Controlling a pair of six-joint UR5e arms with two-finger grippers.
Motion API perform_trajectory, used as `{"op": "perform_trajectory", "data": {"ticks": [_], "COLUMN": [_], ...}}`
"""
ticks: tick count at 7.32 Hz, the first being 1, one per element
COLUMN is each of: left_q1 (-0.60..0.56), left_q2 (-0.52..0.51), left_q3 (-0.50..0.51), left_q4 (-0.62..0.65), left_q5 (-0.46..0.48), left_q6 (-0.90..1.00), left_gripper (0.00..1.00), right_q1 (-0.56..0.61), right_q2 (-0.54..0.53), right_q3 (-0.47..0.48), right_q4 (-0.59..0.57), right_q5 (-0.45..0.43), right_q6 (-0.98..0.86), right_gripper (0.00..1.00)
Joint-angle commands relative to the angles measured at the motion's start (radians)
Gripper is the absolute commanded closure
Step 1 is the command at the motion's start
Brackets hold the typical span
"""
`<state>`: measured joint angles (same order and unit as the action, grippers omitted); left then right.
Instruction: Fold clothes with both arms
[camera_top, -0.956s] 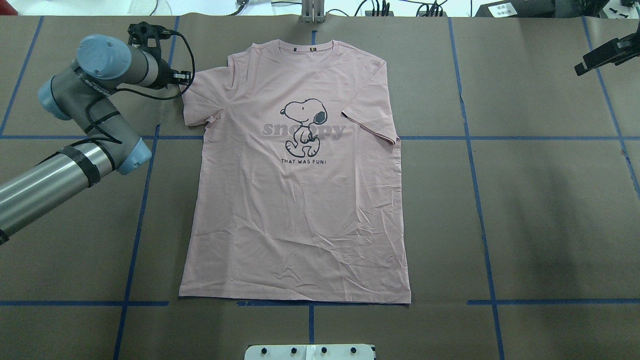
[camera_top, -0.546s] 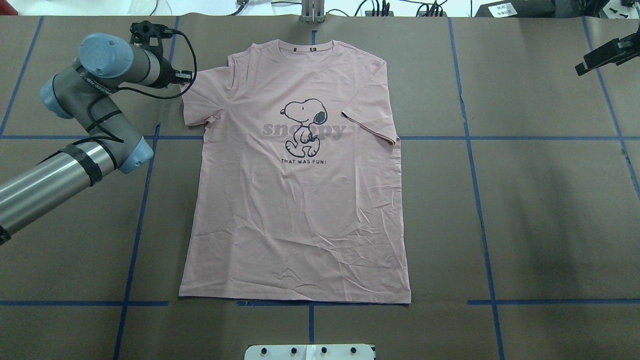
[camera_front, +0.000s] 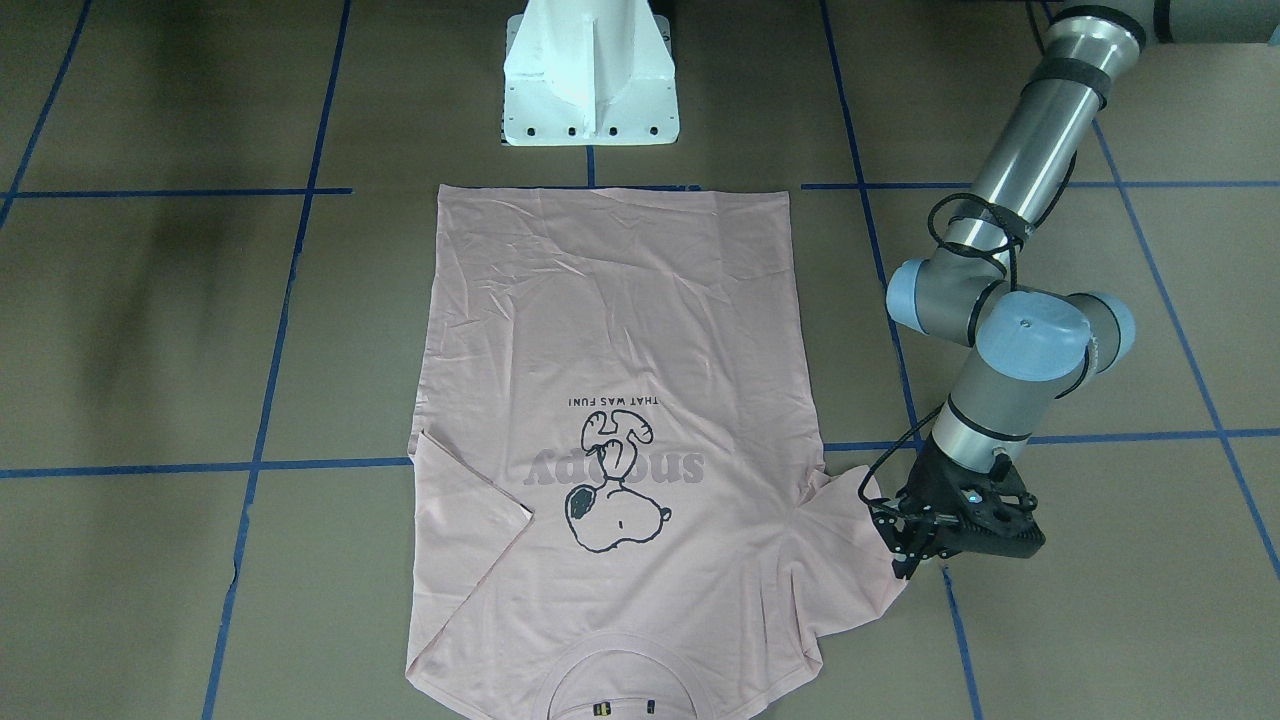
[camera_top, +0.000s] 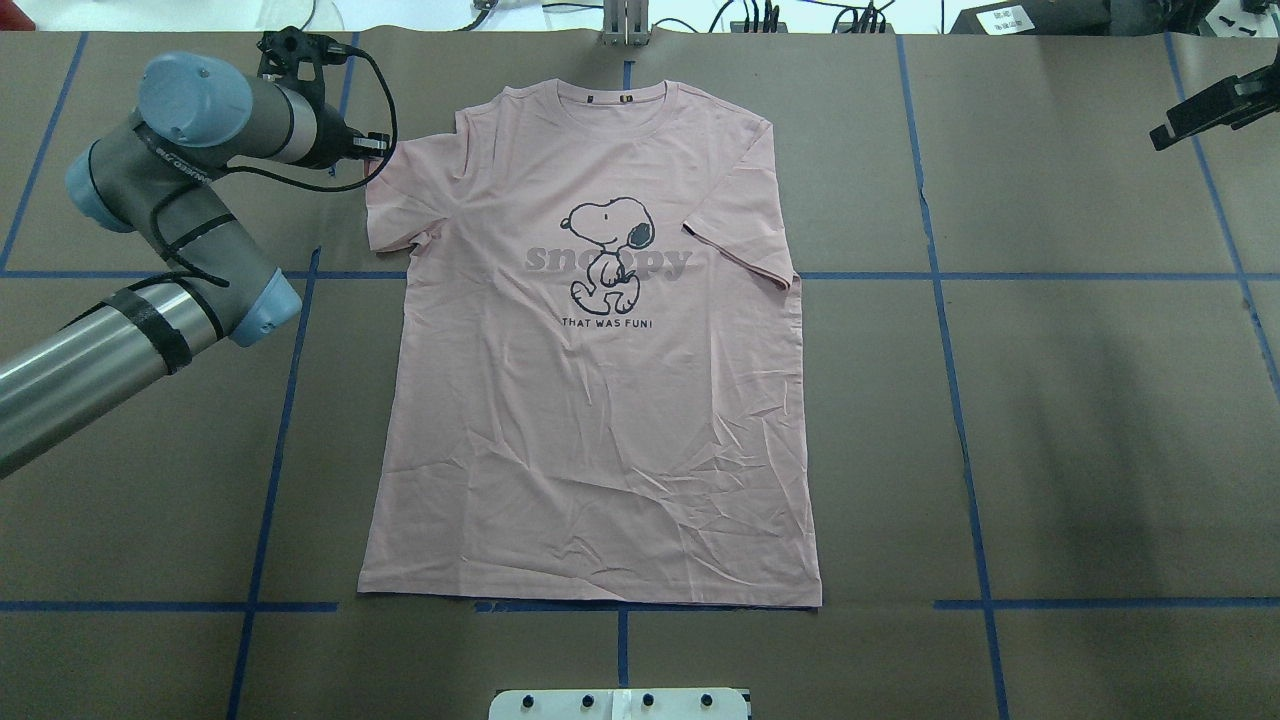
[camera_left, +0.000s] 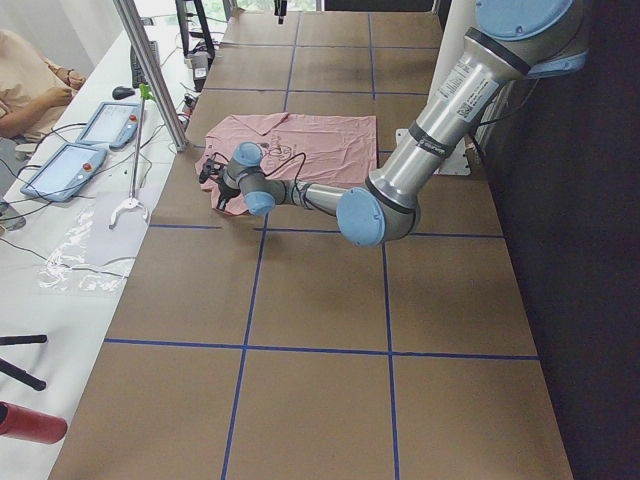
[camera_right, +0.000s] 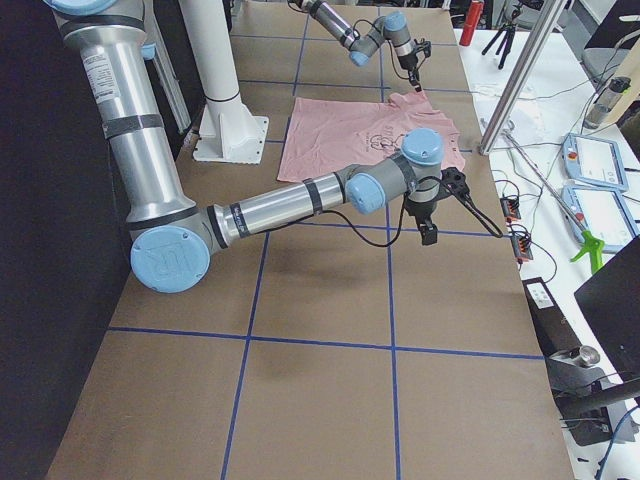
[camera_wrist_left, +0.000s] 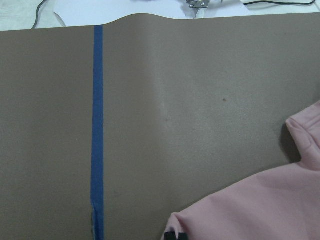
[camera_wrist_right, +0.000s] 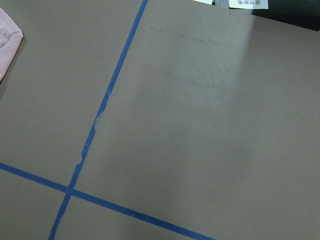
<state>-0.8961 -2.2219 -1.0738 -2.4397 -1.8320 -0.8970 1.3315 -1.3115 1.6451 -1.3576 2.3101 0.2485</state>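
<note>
The pale pink T-shirt (camera_top: 600, 420) lies flat and print side up on the brown table, collar at the far edge. It also shows in the front view (camera_front: 610, 320). My left gripper (camera_top: 372, 150) is at the outer edge of the sleeve on my left, also seen in the front view (camera_front: 905, 560). In the left wrist view a black fingertip (camera_wrist_left: 174, 235) meets the sleeve hem (camera_wrist_left: 250, 210), and the jaws look shut on it. My right gripper (camera_top: 1165, 133) hangs over bare table far right of the shirt; it is open. The right wrist view shows only a sleeve corner (camera_wrist_right: 7, 45).
The white pedestal base (camera_front: 590, 80) stands at the near edge, just behind the shirt's hem. Blue tape lines (camera_top: 950, 350) cross the brown table cover. A metal post (camera_left: 150, 70) and a side desk with tablets (camera_left: 90, 130) stand past the far edge.
My left arm's elbow and wrist have shifted slightly towards the far left. The gripper stays at the sleeve, whose edge has shifted only a little. The right gripper has not moved.
</note>
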Motion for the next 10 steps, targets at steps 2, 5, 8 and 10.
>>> {"op": "perform_trajectory", "data": {"ticks": [2, 5, 8, 10], "left_q1": [0.014, 0.100, 0.115, 0.115], "left_q2": [-0.049, -0.250, -0.277, -0.277], "left_q3": [-0.199, -0.093, -0.005, -0.027], "left_q4": [0.351, 0.534, 0.533, 0.525], "left_q5": [-0.027, 0.013, 0.048, 0.042], "left_q6": [-0.095, -0.201, -0.201, -0.145], "left_gripper": [1.00, 1.00, 1.00, 0.00], "right_q1": [0.000, -0.001, -0.002, -0.005], "right_q2": [0.000, 0.000, 0.005, 0.006], "right_q3": [-0.001, -0.001, -0.001, 0.013], "right_q4": [0.000, 0.000, 0.000, 0.000], "right_q5": [-0.001, -0.001, -0.001, 0.000], "right_q6": [0.002, 0.002, 0.014, 0.040], "right_gripper": [0.00, 0.00, 0.00, 0.00]}}
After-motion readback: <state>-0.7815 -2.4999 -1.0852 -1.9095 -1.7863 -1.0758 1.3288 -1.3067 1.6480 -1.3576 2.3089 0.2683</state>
